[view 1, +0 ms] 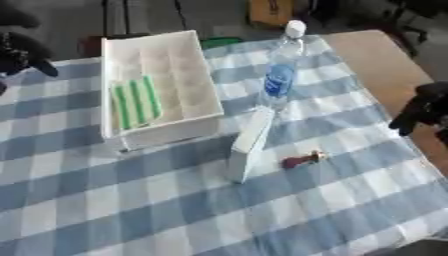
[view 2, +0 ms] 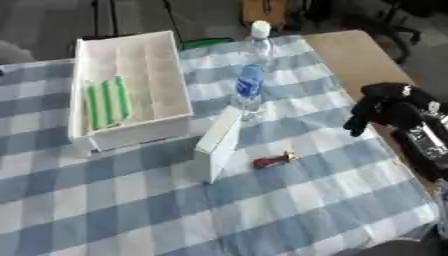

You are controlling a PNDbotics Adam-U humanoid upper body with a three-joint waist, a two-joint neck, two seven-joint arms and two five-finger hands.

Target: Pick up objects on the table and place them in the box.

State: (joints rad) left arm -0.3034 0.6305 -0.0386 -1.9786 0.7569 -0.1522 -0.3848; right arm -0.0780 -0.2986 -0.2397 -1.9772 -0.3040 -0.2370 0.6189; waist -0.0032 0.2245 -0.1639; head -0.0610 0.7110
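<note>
water bottle (view 1: pixel 280 75) with blue label, print unreadable, no other text

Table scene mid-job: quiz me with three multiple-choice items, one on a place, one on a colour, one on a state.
1. Where does the water bottle stand?
A. inside the box
B. on the cloth right of the box
C. lying at the near table edge

2. What colours are the striped item in the box?
A. green and white
B. red and black
C. blue and yellow

3. What is the right hand holding?
A. the bottle
B. the small red thing
C. nothing

Answers: 1 B, it stands upright beside the box's right wall. 2 A, green stripes on white. 3 C, it hangs at the table's right edge, clear of every item.
</note>
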